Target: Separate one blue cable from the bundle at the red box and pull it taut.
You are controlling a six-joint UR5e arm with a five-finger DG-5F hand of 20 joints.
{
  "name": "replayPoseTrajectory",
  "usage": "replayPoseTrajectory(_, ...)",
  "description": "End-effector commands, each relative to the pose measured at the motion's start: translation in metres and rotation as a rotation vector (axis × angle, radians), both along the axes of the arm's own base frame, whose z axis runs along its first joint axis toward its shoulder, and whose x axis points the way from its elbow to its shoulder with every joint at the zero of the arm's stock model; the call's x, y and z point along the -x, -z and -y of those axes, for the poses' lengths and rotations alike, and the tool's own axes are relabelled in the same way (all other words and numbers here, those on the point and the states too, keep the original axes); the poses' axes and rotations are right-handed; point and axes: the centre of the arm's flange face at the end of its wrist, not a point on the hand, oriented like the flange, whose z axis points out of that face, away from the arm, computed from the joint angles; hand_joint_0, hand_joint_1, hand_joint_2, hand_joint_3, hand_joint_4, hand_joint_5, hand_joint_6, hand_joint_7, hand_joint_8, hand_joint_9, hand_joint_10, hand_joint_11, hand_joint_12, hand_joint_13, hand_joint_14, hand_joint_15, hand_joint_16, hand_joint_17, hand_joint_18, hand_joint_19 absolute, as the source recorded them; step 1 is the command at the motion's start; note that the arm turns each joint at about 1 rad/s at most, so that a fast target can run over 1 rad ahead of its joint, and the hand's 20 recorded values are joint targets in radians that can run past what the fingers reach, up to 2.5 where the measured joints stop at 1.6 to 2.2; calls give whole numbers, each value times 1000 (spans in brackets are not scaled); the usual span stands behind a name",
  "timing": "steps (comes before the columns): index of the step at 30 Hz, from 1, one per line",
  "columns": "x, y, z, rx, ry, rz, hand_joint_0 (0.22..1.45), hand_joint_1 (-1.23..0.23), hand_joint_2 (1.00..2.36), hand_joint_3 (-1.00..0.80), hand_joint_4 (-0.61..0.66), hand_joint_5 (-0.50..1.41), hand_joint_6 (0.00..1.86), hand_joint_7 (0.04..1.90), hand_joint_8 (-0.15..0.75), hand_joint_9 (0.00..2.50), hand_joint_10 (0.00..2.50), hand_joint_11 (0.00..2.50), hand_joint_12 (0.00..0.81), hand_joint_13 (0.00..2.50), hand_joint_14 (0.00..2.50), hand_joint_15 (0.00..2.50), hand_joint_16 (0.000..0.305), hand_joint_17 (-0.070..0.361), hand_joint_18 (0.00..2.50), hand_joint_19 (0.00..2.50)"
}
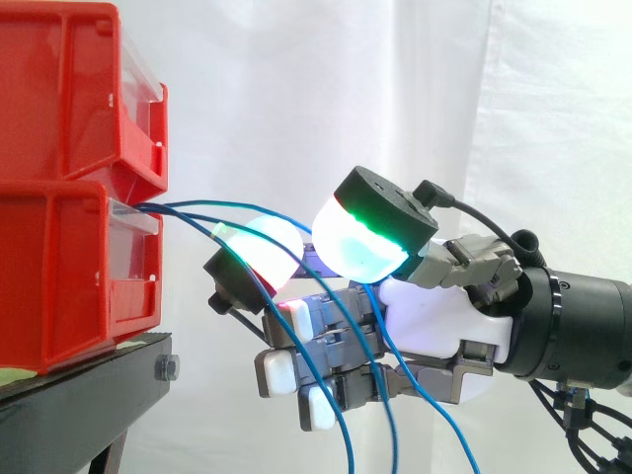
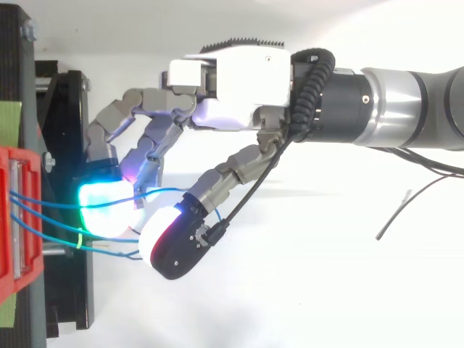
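Item: blue cable [image 2: 168, 190], one strand of the bundle [image 1: 173, 209] leaving the red box [image 1: 59, 286] and drooping past the hand [image 1: 434, 316].
Handling, as I judge it: thin, light, limp, slick-sheathed.
Hand: curled, glowing pads [image 1: 365, 247] pinched on that strand near the box.
I'd hold firmly there and draw gently.

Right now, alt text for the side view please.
A robot hand reaching in from the right pinches one blue cable between two glowing pads, close to stacked red bins on a black stand at the left. The cable runs out from between the bins, and other blue cables droop past the hand to the bottom edge.
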Motion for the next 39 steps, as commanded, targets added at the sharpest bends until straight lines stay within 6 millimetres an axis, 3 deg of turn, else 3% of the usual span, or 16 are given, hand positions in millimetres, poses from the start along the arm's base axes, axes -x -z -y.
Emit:
replayPoseTrajectory(1,0,0,-1,0,-1,0,762,-947,1000,-500,198,-251,893,930,301,722,15,902,373,821,17,503,47,106,872,539)
replayPoseTrajectory(4,0,0,1,0,1,-2,759,-974,1000,-500,184,-275,852,921,250,539,13,815,360,674,14,407,46,104,787,437)
replayPoseTrajectory(10,0,0,-1,0,-1,-3,632,-991,1000,-500,224,-262,837,930,290,588,15,834,368,653,14,411,47,106,750,473)
replayPoseTrajectory(15,0,0,-2,0,-2,-3,528,-707,1000,-500,214,-232,838,904,337,789,15,864,395,771,16,448,50,113,815,562)
replayPoseTrajectory(19,0,0,-2,0,-2,-3,541,-476,1000,-500,197,-212,826,899,341,872,16,851,390,831,15,471,49,111,857,611)
replayPoseTrajectory(22,0,0,-2,2,-2,-3,591,-388,1000,-500,177,-205,821,924,333,903,15,847,380,847,17,491,47,106,847,651)
replayPoseTrajectory(26,-1,-1,-3,2,-3,-2,637,-469,1002,-482,157,-206,837,933,332,914,16,871,385,861,16,509,48,107,851,688)
replayPoseTrajectory(31,-1,-1,-3,0,-4,-2,631,-639,1013,-324,160,-221,863,955,338,881,16,887,387,861,18,523,48,109,843,690)
replayPoseTrajectory(39,-1,-2,-2,0,-2,1,634,-701,1018,-214,96,-216,883,936,340,886,15,912,389,865,16,519,49,109,859,696)
